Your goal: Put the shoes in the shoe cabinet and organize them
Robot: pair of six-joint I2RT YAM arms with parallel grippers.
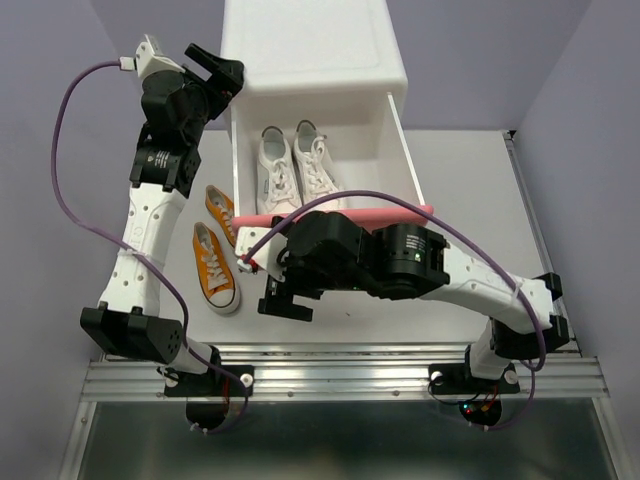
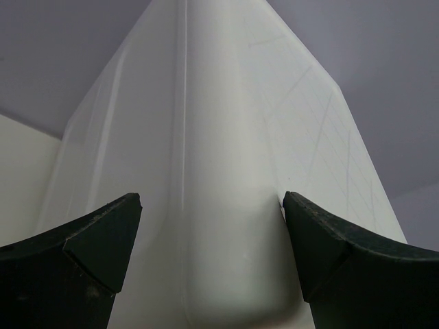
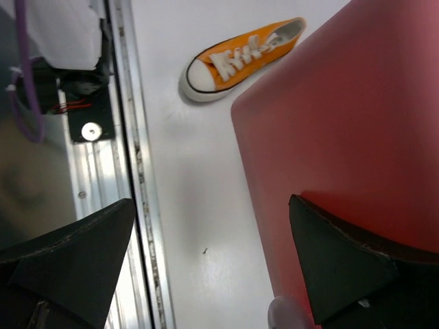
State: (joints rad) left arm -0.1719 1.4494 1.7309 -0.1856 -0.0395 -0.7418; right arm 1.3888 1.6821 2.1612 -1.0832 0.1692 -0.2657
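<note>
The white shoe cabinet (image 1: 315,45) stands at the back, its upper drawer pulled out with the deeper pink front (image 1: 345,214) toward me. The white pair (image 1: 297,165) lies side by side inside the drawer. The orange pair lies on the table left of the drawer: one sneaker (image 1: 220,212) by the drawer's corner, the other (image 1: 214,265) nearer, also in the right wrist view (image 3: 240,56). My left gripper (image 1: 215,72) is open at the cabinet's left corner (image 2: 212,137), which sits between its fingers. My right gripper (image 1: 285,300) is open and empty, in front of the pink drawer front (image 3: 357,130).
A metal rail (image 1: 340,375) runs along the table's near edge, seen also in the right wrist view (image 3: 134,157). A pale knob (image 3: 287,315) shows at the bottom of the pink front. Purple walls surround the table. The right arm lies across the drawer front.
</note>
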